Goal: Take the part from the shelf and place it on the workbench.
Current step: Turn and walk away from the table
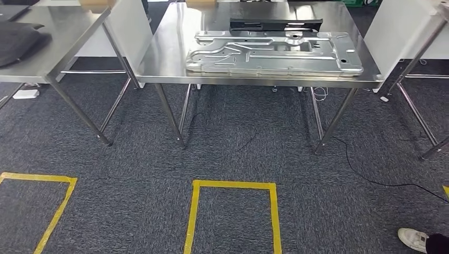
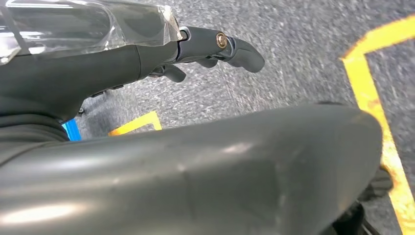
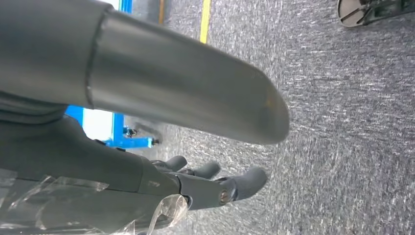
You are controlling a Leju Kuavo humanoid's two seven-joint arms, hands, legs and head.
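A large silver stamped metal part lies flat on the steel workbench straight ahead, with a long black part just behind it. My left hand hangs at my side over the grey carpet, its fingers stretched out and holding nothing. In the same way my right hand hangs over the carpet, fingers extended and apart, with nothing in them.
A second steel table with a dark pad stands at the left. White panels flank the workbench. Yellow tape boxes mark the carpet before it. A person's shoe and a cable lie at the right. A blue frame stands on the floor.
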